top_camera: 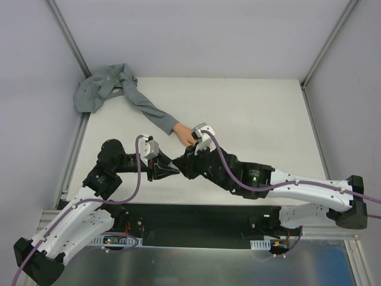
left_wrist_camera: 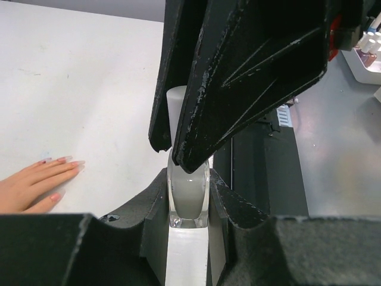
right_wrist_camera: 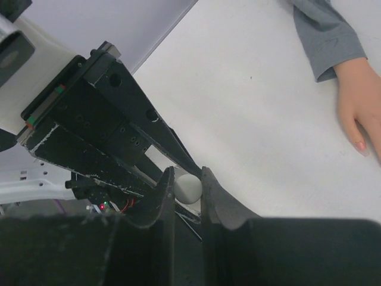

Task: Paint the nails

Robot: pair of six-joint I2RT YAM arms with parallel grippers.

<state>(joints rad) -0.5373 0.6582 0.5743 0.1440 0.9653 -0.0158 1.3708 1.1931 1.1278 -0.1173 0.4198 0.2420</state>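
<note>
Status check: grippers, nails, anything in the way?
Left gripper shut on bottle. Right gripper shut on cap. Hand flat on table, nails exposed. Nothing blocking.

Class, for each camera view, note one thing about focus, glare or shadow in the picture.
Top external: even, diffuse light, only soft shadows under the arms on the table. Left wrist: left fingers blurred at the bottom edge, mannequin hand fairly sharp, bottle base glinting under its white cap. Right wrist: right fingers dark and soft, the table nearly washed out.
</note>
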